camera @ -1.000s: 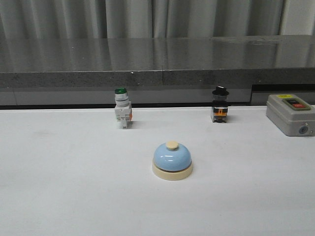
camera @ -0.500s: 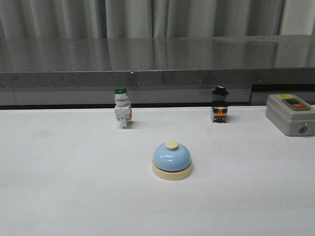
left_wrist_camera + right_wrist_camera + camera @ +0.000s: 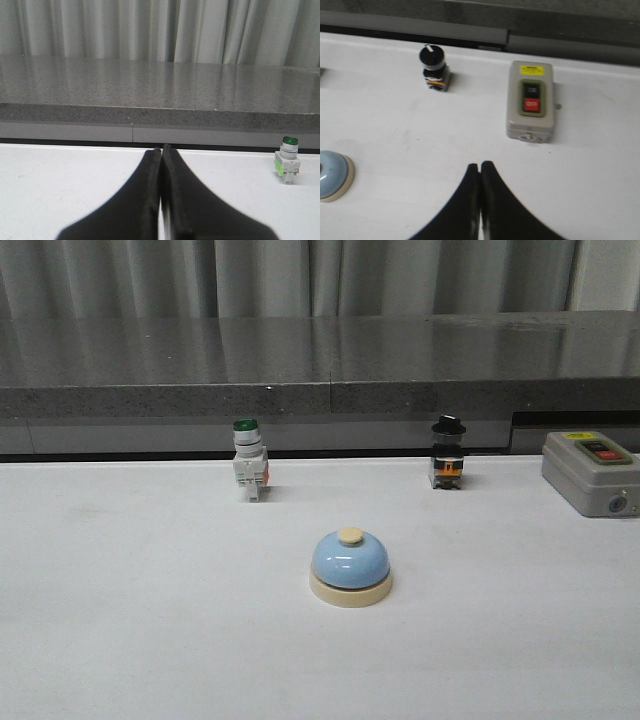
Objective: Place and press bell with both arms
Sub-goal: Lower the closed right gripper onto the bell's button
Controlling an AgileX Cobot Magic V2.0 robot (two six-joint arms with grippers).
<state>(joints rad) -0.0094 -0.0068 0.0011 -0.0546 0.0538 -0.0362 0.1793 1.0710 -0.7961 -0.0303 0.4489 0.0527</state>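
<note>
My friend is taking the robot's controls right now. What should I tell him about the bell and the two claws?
Left gripper: shut, holding nothing, low over the white table, with the green-capped switch ahead of it.
Right gripper: shut, holding nothing, with the grey box and the black-knob switch beyond it.
Bell: upright in the middle of the table, in front of both switches. Neither gripper touches it.
Done: nothing visible so far; neither arm shows in the front view.
Left: press the bell's cream button.
</note>
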